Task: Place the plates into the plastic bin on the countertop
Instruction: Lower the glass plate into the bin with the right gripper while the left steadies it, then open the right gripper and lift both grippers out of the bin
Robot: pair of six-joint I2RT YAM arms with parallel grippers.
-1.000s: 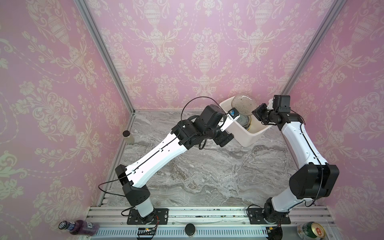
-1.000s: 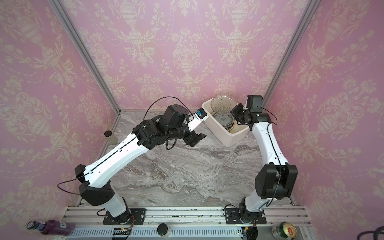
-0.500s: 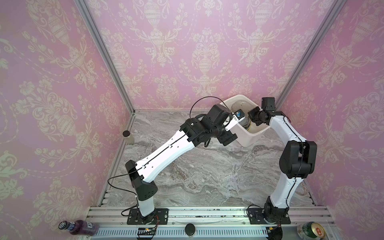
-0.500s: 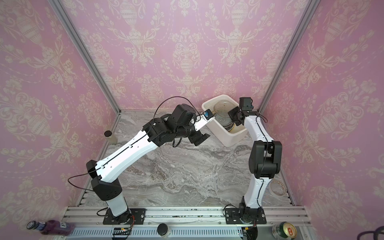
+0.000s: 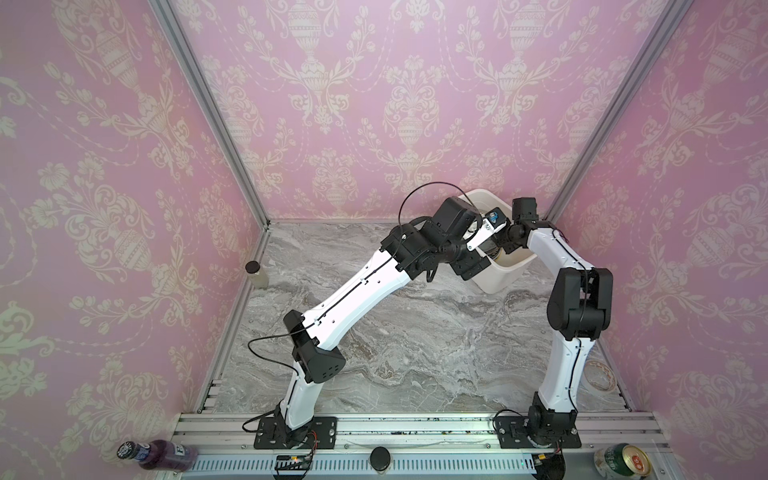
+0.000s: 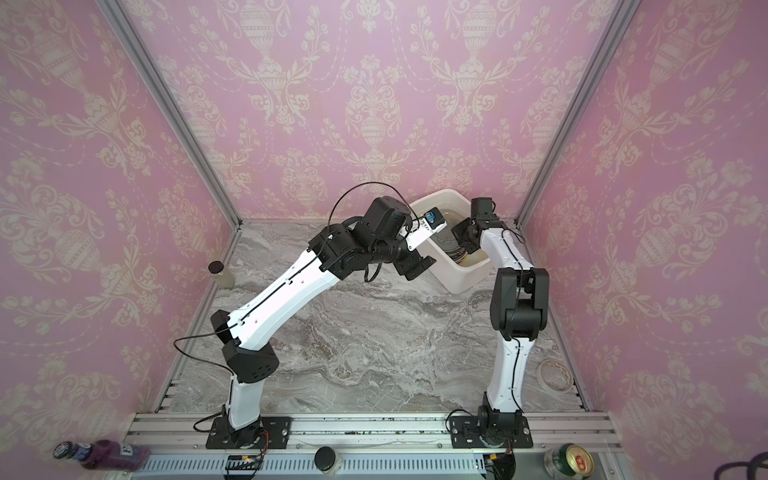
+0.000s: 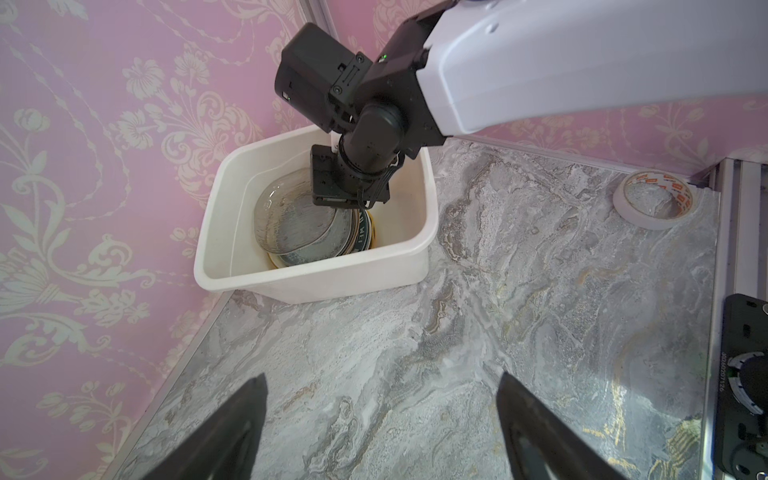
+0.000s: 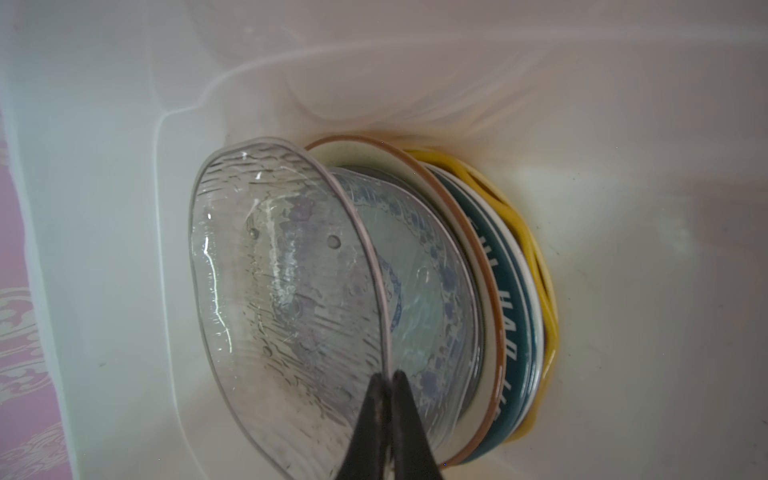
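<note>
Plates (image 8: 515, 316) sit in our plastic bin (image 7: 316, 282). Our right end effector (image 8: 386, 376) pinches the glass plate (image 8: 282, 299); the left end effector (image 7: 380, 384) gapes.

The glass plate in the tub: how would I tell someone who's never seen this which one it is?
Find the white plastic bin in the far corner of the marble countertop, against the pink wall. Inside is a stack of plates; the clear glass plate is on top, the only see-through, ribbed one, its rim pinched in the right arm's jaws.
</note>
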